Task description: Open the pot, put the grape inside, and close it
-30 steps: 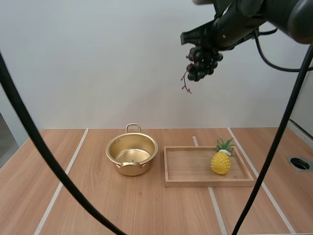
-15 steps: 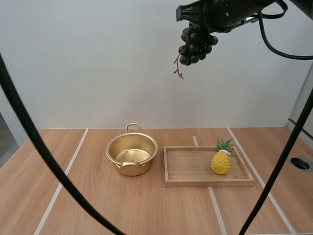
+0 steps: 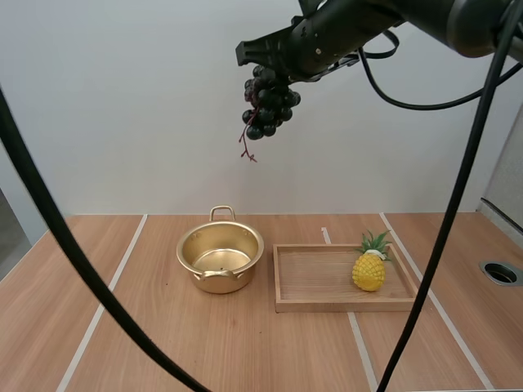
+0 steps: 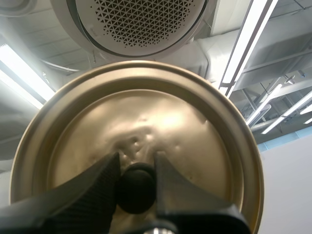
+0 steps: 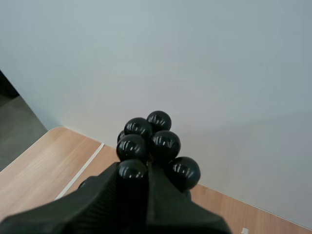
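A golden pot [image 3: 220,257] stands open on the wooden table, left of the tray. High above it hangs a bunch of dark grapes [image 3: 267,102], held by my right gripper [image 3: 274,72], which is shut on its top. In the right wrist view the fingers [image 5: 107,204] pinch the grapes [image 5: 153,141] between their tips. My left gripper [image 4: 136,183] is shut on the black knob [image 4: 136,187] of the golden lid [image 4: 195,141], which it holds up with the top face toward the camera.
A wooden tray [image 3: 327,282] lies right of the pot with a small pineapple [image 3: 369,265] at its right end. A round hole [image 3: 500,273] sits in the table's far right edge.
My right arm has swung left with the grapes, from above the tray's side to nearly over the pot, and dropped a little from its highest point.
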